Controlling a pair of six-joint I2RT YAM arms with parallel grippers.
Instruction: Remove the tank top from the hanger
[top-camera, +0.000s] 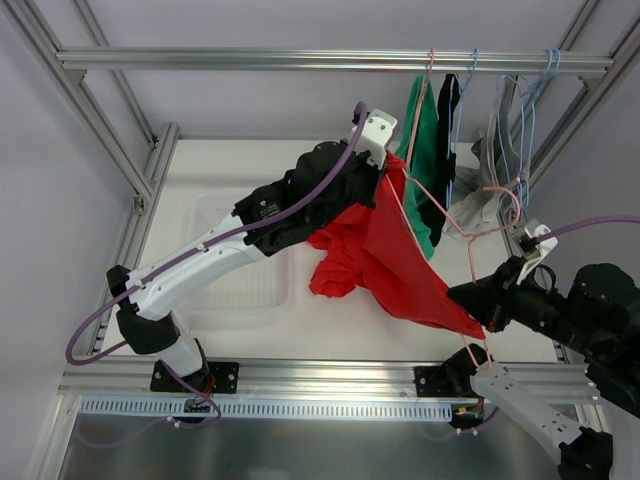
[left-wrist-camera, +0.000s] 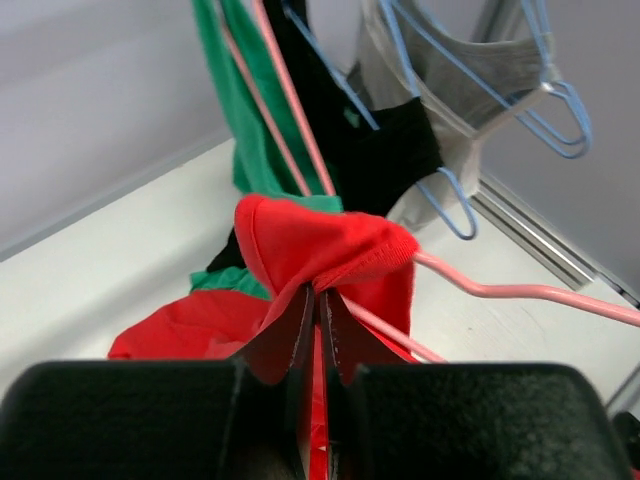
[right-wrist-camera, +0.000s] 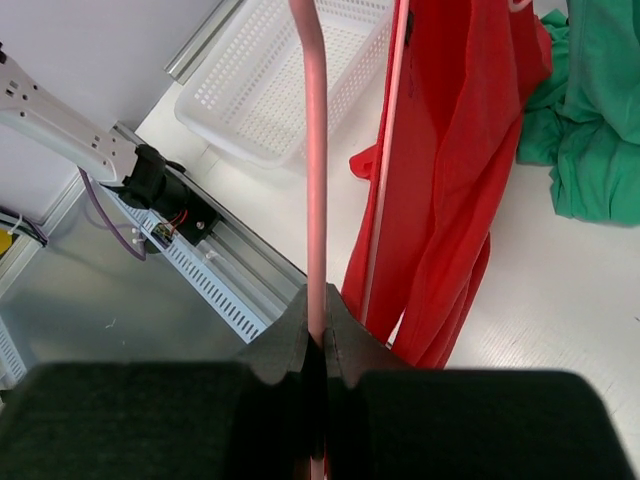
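A red tank top (top-camera: 385, 260) hangs stretched over a pink hanger (top-camera: 470, 232), off the rail, above the table. My left gripper (top-camera: 383, 172) is shut on the top's upper strap; in the left wrist view the red tank top (left-wrist-camera: 320, 245) bunches over the fingertips and the pink hanger (left-wrist-camera: 520, 292) runs off to the right. My right gripper (top-camera: 478, 318) is shut on the hanger's shoulder arm at the top's bottom corner. In the right wrist view the pink hanger (right-wrist-camera: 313, 150) rises straight from the jaws, with the red tank top (right-wrist-camera: 450, 170) draped to its right.
A green top (top-camera: 425, 165), a black top (top-camera: 447, 125) and a grey top (top-camera: 495, 165) hang on hangers from the rail (top-camera: 300, 60) at the back right. A white basket (top-camera: 232, 262) sits on the table under the left arm.
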